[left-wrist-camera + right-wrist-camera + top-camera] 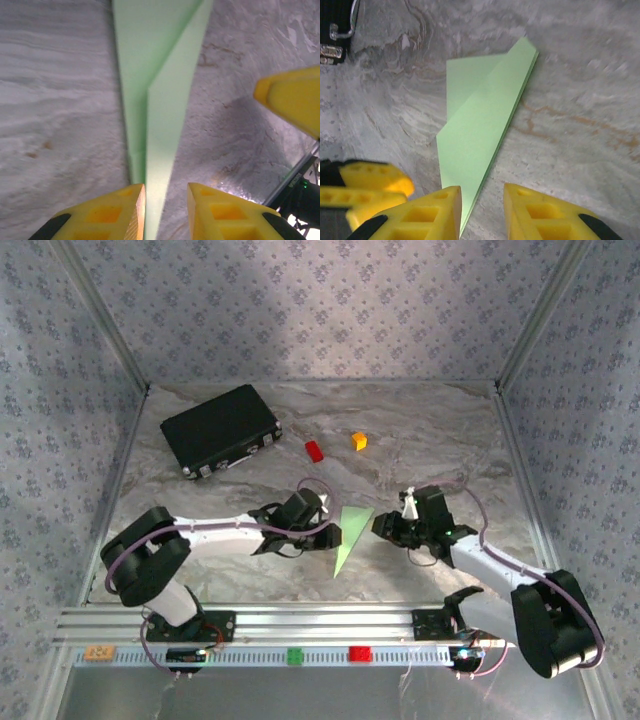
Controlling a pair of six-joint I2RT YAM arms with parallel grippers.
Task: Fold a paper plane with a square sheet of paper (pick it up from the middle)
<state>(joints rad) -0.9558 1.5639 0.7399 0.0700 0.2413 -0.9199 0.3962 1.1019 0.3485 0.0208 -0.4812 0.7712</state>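
– Plane (350, 538): where does it lie?
– On the counter (430, 440), just below the middle of the top view, wide end up, point down. Pale green, one long crease.
– And the jaws?
– Left jaws sit just left of it, right jaws just right of its upper end, facing each other across it.
– Grasping it?
– No. Both pairs are released. In the left wrist view the plane (150, 75) narrows down the frame, and its thin end passes into the gap between the left fingers (112, 212) at the bottom edge. They stand apart. A right finger (292, 97) pokes in at the right edge, off the paper.
– Right wrist view?
– The plane (480, 125) runs from upper right down to a point between the parted right fingers (427, 212). Whether one touches the paper's edge I cannot tell. The left fingers (370, 182) show at lower left, beside the plane.
– What else?
– Case (220, 428) at upper left of the top view, well apart from the plane. Red block (314, 450) and orange block (358, 440) lie above the middle, near each other. On the rail (300, 618) at the bottom sits a green block (294, 655).
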